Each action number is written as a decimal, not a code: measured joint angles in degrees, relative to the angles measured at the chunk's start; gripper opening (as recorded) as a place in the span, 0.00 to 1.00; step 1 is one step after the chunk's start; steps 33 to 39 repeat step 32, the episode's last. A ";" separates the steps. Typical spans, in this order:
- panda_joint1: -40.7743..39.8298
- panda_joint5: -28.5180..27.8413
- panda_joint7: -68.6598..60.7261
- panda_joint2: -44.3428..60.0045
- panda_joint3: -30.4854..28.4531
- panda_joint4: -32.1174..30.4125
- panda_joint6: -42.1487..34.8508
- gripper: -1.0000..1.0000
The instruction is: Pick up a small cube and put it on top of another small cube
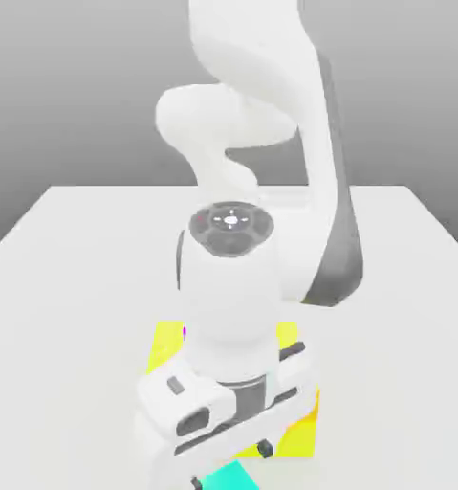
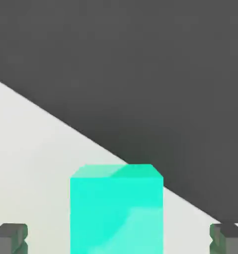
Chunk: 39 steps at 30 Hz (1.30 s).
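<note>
In the exterior view the arm (image 1: 261, 144) runs out past the upper edge, so its top is cut off, and its bulk stands in front of the flat yellow square (image 1: 299, 435), leaving just a strip behind the wrist and a corner at the exterior view's right. The hand (image 1: 234, 457) covers most of the teal cube (image 1: 234, 477), whose remainder is clipped by the lower edge. In the hand view the teal cube's (image 2: 117, 213) base is cut by the frame edge, and each of the fingertips (image 2: 9, 238) shows merely a dark stub at a corner. The desk (image 1: 70, 287) runs beyond the frame on both sides.
</note>
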 joint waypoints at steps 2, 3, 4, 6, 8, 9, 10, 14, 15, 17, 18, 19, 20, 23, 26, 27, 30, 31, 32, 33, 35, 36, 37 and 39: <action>-0.19 0.20 -0.17 1.08 0.23 0.21 0.84 0.00; -0.19 0.20 -0.17 1.08 0.23 0.21 0.83 0.00; -0.20 0.20 -0.16 1.08 0.24 0.22 0.80 0.00; -0.20 0.19 -0.15 1.07 0.25 0.22 0.73 0.00; -0.16 0.11 -0.12 0.83 0.19 0.16 0.57 0.00; 0.11 -0.20 0.13 -0.60 -0.14 -0.15 -0.53 0.00; 0.33 -0.62 0.42 -2.38 -0.45 -0.51 -1.94 0.00; 3.49 -2.45 3.13 -7.27 0.02 0.00 -7.54 0.00; 5.00 -3.02 4.45 -7.21 1.04 1.02 -8.61 0.00; 8.43 -4.02 7.02 -6.89 2.66 3.06 -10.47 0.00; 10.14 -4.52 8.31 -6.72 3.46 4.07 -11.35 0.00; 11.84 -5.02 9.59 -6.56 4.27 5.08 -12.24 0.00; 13.49 -5.57 10.91 -6.41 5.13 6.10 -13.11 0.00; 18.99 -7.03 14.89 -6.06 7.24 9.14 -15.56 0.00; 23.93 -8.84 18.76 -3.05 8.92 12.40 -15.47 0.00; 24.66 -9.22 19.32 -1.13 8.94 12.91 -14.02 0.00; 25.15 -9.46 19.63 0.78 8.81 13.22 -12.39 1.00; 25.15 -9.46 19.63 0.78 8.81 13.22 -12.39 1.00; 25.15 -9.46 19.63 0.78 8.81 13.22 -12.39 1.00; 25.15 -9.46 19.63 0.78 8.81 13.22 -12.39 1.00; 25.15 -9.46 19.63 0.78 8.81 13.22 -12.39 1.00; 25.15 -9.46 19.63 0.78 8.81 13.22 -12.39 1.00; 25.15 -9.46 19.63 0.78 8.81 13.22 -12.39 1.00; 25.15 -9.46 19.63 0.78 8.81 13.22 -12.39 1.00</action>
